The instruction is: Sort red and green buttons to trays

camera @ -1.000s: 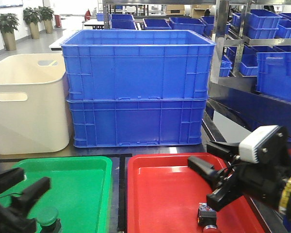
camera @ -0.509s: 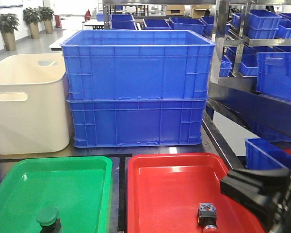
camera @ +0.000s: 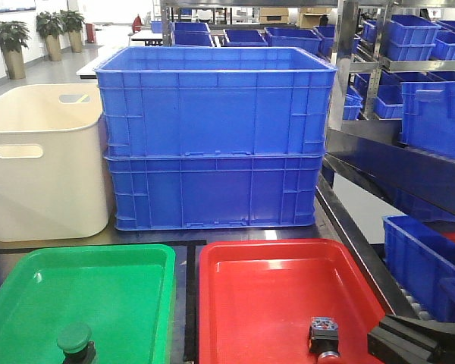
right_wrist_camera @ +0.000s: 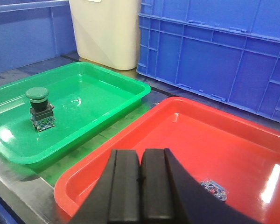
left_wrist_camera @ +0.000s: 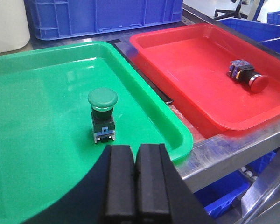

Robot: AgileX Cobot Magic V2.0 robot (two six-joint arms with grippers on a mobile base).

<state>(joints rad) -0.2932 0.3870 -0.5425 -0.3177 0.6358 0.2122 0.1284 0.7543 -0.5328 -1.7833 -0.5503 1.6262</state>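
While both fingers pairs [left_wrist_camera: 135,182] [right_wrist_camera: 140,186] press together, green button [left_wrist_camera: 102,114] stands beyond them.

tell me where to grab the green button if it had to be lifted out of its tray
Grip the dark boxy body of the green button, coming from above with fingers on its flat sides. It stands upright in the green tray, and the round cap is wider and would likely slip.

One button [camera: 76,341] in each tray [camera: 30,303]
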